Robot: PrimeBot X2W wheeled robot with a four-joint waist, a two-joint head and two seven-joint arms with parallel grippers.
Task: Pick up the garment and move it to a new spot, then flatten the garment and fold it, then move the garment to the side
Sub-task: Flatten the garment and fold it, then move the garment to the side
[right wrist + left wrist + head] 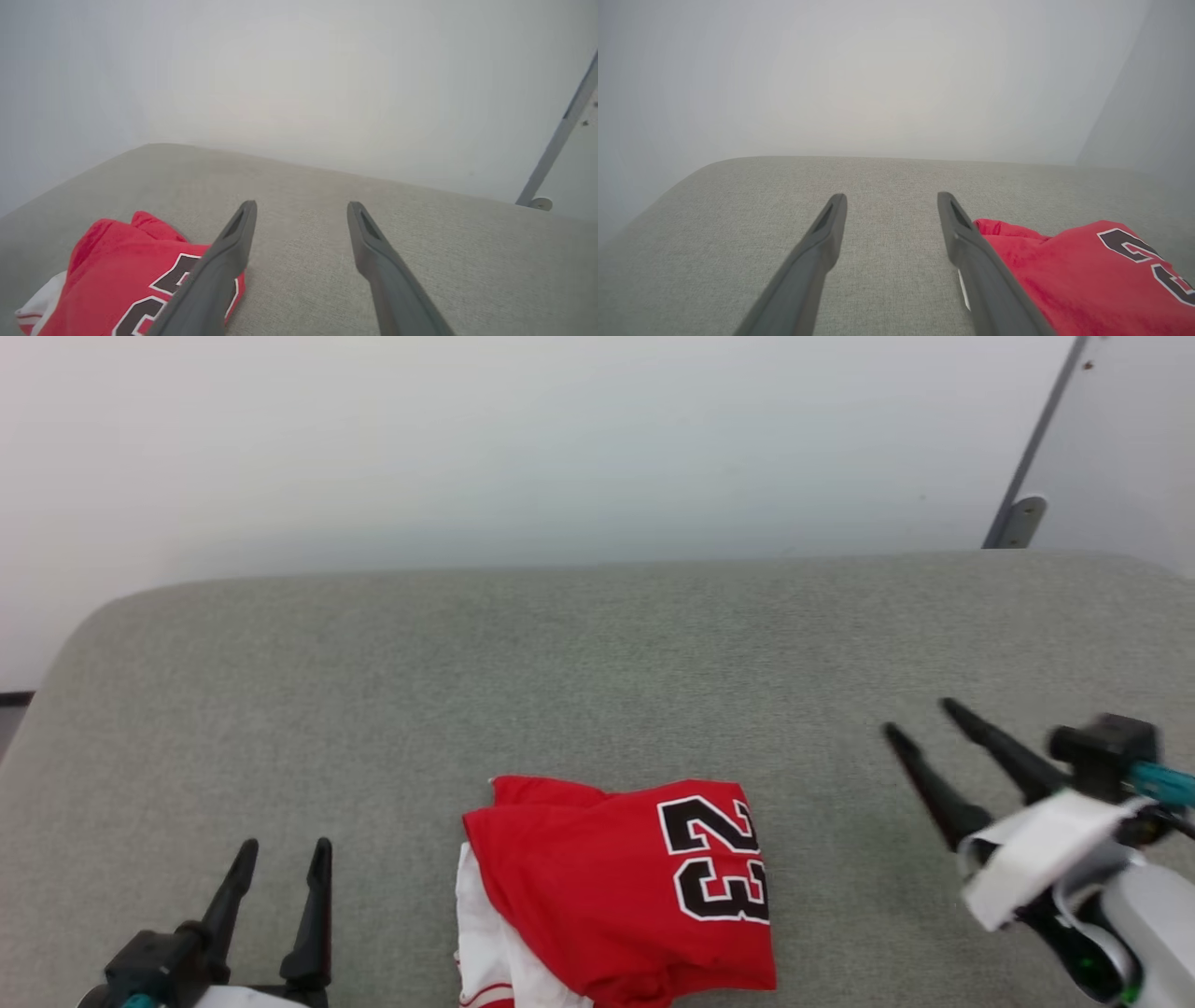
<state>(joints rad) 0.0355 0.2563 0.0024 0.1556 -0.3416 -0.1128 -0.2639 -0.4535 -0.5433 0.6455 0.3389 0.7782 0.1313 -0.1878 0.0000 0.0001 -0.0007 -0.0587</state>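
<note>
Bunched up, the garment (616,887) lies between my left gripper (285,847) and right gripper (916,715), both spread empty, so I judge moving, flattening and folding it still remain.

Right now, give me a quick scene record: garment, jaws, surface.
garment: red jersey, crumpled into a loose bundle, black "23" facing up, white cloth showing at its left edge
surface: grey fabric-covered top; the garment lies near its front edge, about centre
left jaws: open, empty, left of the garment, apart from it
right jaws: open, empty, right of the garment, apart from it
contact: nothing touches the garment
background: pale wall, metal bar at upper right
</note>
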